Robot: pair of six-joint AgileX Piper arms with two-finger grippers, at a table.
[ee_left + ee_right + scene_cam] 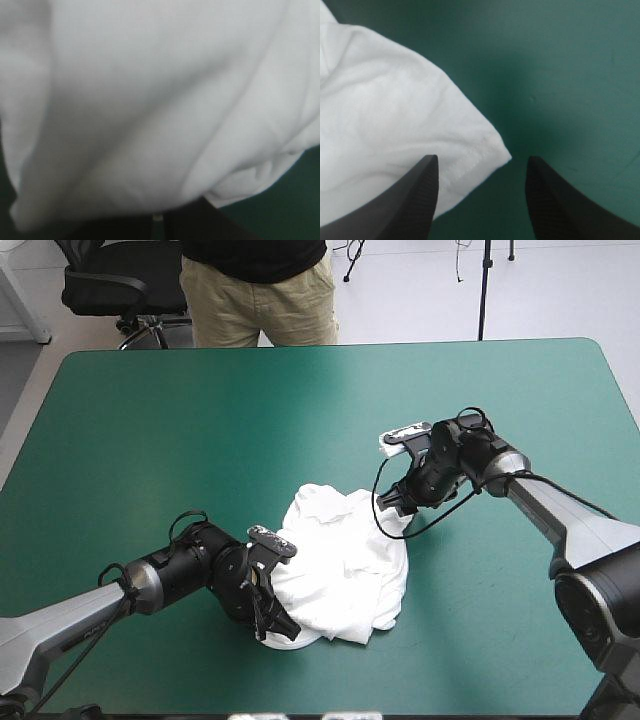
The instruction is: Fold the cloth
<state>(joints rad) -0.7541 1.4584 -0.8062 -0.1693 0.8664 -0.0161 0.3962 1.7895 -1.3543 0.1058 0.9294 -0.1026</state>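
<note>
The left arm's fingers (117, 231) stand all but together, clamped on the near-left edge of the T-shirt (345, 565), white cloth covering their tips. The right arm's fingers (415, 200) stand wide apart, a stitched corner of the shirt lying between them at the heap's far-right side. The T-shirt is a crumpled heap midway across the table (150, 420), closer to its near edge, slightly longer from far edge to near edge, that corner pointing toward the right edge

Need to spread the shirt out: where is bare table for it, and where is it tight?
Bare teal-green cover runs from the T-shirt to the far edge, and along the table's left side. Crowded: left gripper and right gripper at the heap.
</note>
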